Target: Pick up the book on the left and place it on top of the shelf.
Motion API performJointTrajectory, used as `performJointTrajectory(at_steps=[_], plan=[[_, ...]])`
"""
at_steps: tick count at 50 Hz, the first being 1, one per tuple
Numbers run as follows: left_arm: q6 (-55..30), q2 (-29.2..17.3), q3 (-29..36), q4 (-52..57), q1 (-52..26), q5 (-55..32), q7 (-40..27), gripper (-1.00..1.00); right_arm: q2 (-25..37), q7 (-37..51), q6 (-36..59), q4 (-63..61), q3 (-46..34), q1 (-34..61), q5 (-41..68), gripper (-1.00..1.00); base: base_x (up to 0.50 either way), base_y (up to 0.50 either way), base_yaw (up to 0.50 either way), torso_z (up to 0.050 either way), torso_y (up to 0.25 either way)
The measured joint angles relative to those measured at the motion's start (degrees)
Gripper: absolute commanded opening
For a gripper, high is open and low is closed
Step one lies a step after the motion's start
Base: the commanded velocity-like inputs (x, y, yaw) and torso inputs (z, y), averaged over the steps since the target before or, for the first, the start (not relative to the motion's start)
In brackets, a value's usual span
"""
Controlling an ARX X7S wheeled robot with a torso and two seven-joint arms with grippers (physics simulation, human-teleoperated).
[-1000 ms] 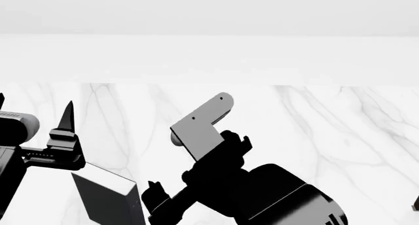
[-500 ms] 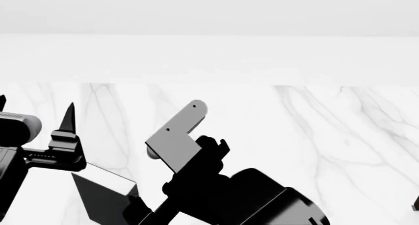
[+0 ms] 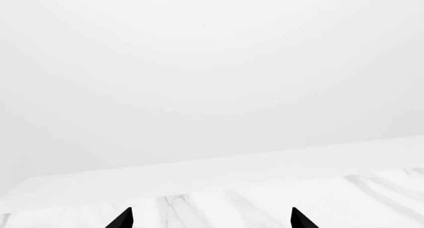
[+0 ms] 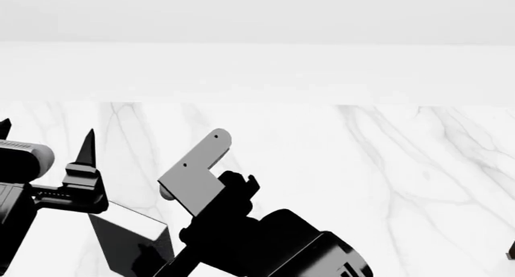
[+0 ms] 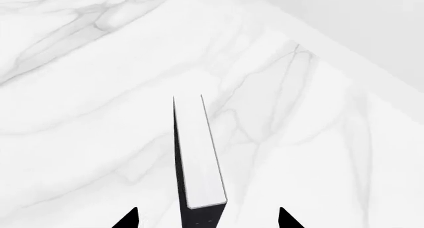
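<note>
Left wrist view: I see only the two dark fingertips of the left pincer [image 3: 208, 219] at the frame edge, set wide apart with nothing between them. Beyond them lies the white marble desk [image 3: 265, 203] and a plain pale wall.

Head view: my left pincer [image 4: 44, 138] sits at the left edge, both pointed tips up and apart, gripping nothing. My right arm comes in from the bottom centre, carrying a grey L-shaped bracket [image 4: 193, 171] on its wrist; its black body hides the right pincer itself here. The book [image 4: 129, 235] stands on the desk [image 4: 386, 168] near the bottom left, just below the left pincer and touching the outline of the right arm: dark cover, pale top face. I cannot tell from this view whether it is gripped.

Right wrist view: the book [image 5: 198, 158] stands on edge, white page edges towards the camera, black cover along one side. It lies between the two tips of the right pincer [image 5: 207, 219], which stand wide, clear of the book on both sides.
</note>
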Motion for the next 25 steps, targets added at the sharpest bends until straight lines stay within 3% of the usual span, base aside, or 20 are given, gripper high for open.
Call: performJointTrajectory(at_steps=[25], plan=[[0.0,-0.3,0.4,-0.2,0.0,-0.9,-0.2,1.0,-5.2,-1.2,-7.5,12.0,-2.8,1.1,-1.3,1.0,0.0,0.0,0.0,0.0,0.0]])
